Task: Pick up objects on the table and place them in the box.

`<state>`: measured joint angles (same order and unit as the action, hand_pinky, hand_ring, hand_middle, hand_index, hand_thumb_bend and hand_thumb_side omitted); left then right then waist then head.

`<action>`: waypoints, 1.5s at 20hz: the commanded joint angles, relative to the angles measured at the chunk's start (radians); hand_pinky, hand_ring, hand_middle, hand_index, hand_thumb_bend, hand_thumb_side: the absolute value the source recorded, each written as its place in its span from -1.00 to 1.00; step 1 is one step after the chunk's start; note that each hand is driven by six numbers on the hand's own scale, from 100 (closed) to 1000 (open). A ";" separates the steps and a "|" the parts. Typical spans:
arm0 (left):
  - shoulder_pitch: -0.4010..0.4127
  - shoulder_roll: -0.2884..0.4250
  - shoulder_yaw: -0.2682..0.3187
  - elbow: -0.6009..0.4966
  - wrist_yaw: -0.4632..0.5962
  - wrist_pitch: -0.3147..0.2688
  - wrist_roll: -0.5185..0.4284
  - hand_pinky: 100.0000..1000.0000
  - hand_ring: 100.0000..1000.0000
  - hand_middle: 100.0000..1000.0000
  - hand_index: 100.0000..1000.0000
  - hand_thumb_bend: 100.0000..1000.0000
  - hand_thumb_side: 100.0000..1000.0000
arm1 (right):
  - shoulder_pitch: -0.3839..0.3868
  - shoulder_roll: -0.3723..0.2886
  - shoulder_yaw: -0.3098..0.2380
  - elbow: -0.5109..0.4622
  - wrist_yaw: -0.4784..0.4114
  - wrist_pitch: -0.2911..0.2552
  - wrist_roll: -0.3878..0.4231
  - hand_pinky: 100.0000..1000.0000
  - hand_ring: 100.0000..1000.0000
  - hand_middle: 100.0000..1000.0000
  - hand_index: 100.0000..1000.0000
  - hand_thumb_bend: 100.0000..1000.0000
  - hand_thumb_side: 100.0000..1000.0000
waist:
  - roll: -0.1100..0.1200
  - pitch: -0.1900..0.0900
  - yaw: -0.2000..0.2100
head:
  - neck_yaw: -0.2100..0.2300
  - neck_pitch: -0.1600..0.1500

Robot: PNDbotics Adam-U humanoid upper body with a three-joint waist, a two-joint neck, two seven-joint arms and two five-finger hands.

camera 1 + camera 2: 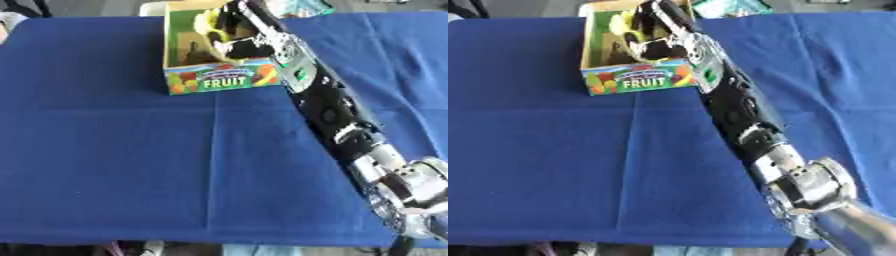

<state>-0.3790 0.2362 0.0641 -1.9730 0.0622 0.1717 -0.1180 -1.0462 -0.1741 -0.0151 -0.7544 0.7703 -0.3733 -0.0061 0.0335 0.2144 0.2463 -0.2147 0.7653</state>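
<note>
An open cardboard box (223, 79) with a "FRUIT" label on its front wall stands at the far middle of the blue table. My right arm stretches from the lower right corner up to it. My right hand (238, 36) is inside the box, over its right half, its dark fingers curled round a yellow object (208, 23). The hand hides much of the box's inside. No loose object shows on the cloth. My left hand shows in neither view.
A blue cloth (114, 150) covers the whole table, with fold creases across it. The table's near edge runs along the bottom of the view. Some light things lie beyond the far edge (728, 7).
</note>
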 commanded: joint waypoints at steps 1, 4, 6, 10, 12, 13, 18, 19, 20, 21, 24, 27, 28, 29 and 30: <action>-0.009 0.006 -0.001 -0.024 0.003 -0.002 -0.002 0.51 0.01 0.05 0.46 -1.00 0.12 | -0.024 0.010 -0.008 0.019 0.087 0.013 -0.066 0.20 0.08 -0.12 0.12 -0.71 -1.00 | 0.006 -0.013 0.005 | -0.005 0.005; -0.006 0.005 0.000 -0.024 0.004 -0.003 -0.001 0.51 0.01 0.05 0.46 -1.00 0.12 | -0.017 0.022 0.004 0.042 0.176 0.022 -0.084 0.39 0.46 0.27 0.43 -0.43 -0.87 | 0.008 -0.012 0.012 | -0.006 0.005; -0.005 0.004 -0.001 -0.024 0.005 -0.003 -0.002 0.51 0.01 0.05 0.46 -0.99 0.12 | -0.013 0.028 0.007 0.054 0.234 0.031 -0.071 0.52 0.59 0.45 0.55 -0.28 -0.76 | 0.010 -0.012 0.016 | -0.005 0.005; -0.001 0.005 0.001 -0.024 0.004 -0.004 0.000 0.51 0.01 0.04 0.46 -0.99 0.12 | -0.007 0.036 0.006 0.054 0.317 0.042 -0.065 0.80 0.83 0.69 0.69 -0.08 -0.47 | 0.014 -0.013 0.021 | -0.004 0.005; 0.001 0.006 0.002 -0.023 0.004 -0.004 0.002 0.51 0.01 0.04 0.46 -0.98 0.12 | -0.005 0.038 0.005 0.048 0.346 0.051 -0.081 0.89 0.91 0.77 0.75 -0.03 -0.39 | 0.015 -0.014 0.021 | -0.006 0.005; 0.002 0.007 0.002 -0.022 0.004 -0.004 0.002 0.51 0.01 0.04 0.46 -0.98 0.12 | -0.004 0.038 0.005 0.045 0.357 0.057 -0.091 0.89 0.91 0.77 0.75 -0.03 -0.39 | 0.016 -0.014 0.021 | -0.006 0.005; 0.006 0.010 0.003 -0.020 0.003 -0.005 0.004 0.50 0.01 0.04 0.46 -0.98 0.11 | -0.001 0.038 0.000 0.032 0.385 0.099 -0.150 1.00 1.00 0.86 0.82 0.04 -0.31 | 0.019 -0.019 0.014 | -0.005 0.005; 0.007 0.010 0.003 -0.019 0.002 -0.005 0.005 0.50 0.01 0.04 0.46 -0.97 0.11 | 0.000 0.037 -0.002 0.027 0.382 0.111 -0.167 1.00 1.00 0.86 0.81 0.05 -0.31 | 0.019 -0.020 0.012 | -0.004 0.005; 0.009 0.011 0.004 -0.018 0.001 -0.005 0.005 0.50 0.01 0.04 0.46 -0.97 0.11 | 0.000 0.035 -0.004 0.021 0.375 0.120 -0.183 1.00 1.00 0.85 0.81 0.05 -0.30 | 0.020 -0.022 0.009 | -0.003 0.005; 0.010 0.011 0.005 -0.018 0.001 -0.005 0.006 0.50 0.01 0.04 0.46 -0.97 0.11 | 0.000 0.032 -0.004 0.015 0.365 0.127 -0.195 1.00 1.00 0.85 0.81 0.05 -0.30 | 0.019 -0.023 0.007 | -0.001 0.005; 0.016 0.013 0.009 -0.016 -0.002 -0.004 0.010 0.50 0.00 0.04 0.46 -0.97 0.11 | -0.002 0.015 -0.003 -0.014 0.309 0.133 -0.207 1.00 1.00 0.84 0.79 0.07 -0.28 | 0.016 -0.026 -0.006 | 0.006 0.005; 0.024 0.015 0.014 -0.015 -0.004 -0.001 0.013 0.50 0.00 0.03 0.46 -0.97 0.12 | -0.006 -0.010 -0.002 -0.060 0.214 0.133 -0.194 1.00 1.00 0.82 0.78 0.07 -0.26 | 0.012 -0.029 -0.021 | 0.015 0.005; 0.026 0.015 0.015 -0.015 -0.005 0.000 0.014 0.50 0.00 0.03 0.46 -0.96 0.12 | -0.006 -0.020 -0.002 -0.080 0.174 0.134 -0.186 0.99 0.98 0.80 0.78 0.07 -0.26 | 0.011 -0.029 -0.026 | 0.018 0.005; 0.029 0.014 0.017 -0.014 -0.006 0.001 0.015 0.50 0.00 0.03 0.46 -0.96 0.12 | -0.007 -0.033 -0.001 -0.105 0.125 0.138 -0.176 0.98 0.96 0.78 0.77 0.07 -0.26 | 0.009 -0.030 -0.032 | 0.021 0.005; 0.032 0.014 0.018 -0.014 -0.007 0.002 0.016 0.51 0.00 0.03 0.46 -0.96 0.12 | -0.006 -0.046 0.000 -0.130 0.076 0.144 -0.164 0.94 0.93 0.74 0.76 0.06 -0.27 | 0.007 -0.030 -0.037 | 0.025 0.005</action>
<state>-0.3410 0.2287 0.0714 -1.9763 0.0612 0.1737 -0.1066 -1.0295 -0.1883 -0.0175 -0.8365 0.9000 -0.2322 -0.1795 0.0387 0.2031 0.2070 -0.1956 0.7653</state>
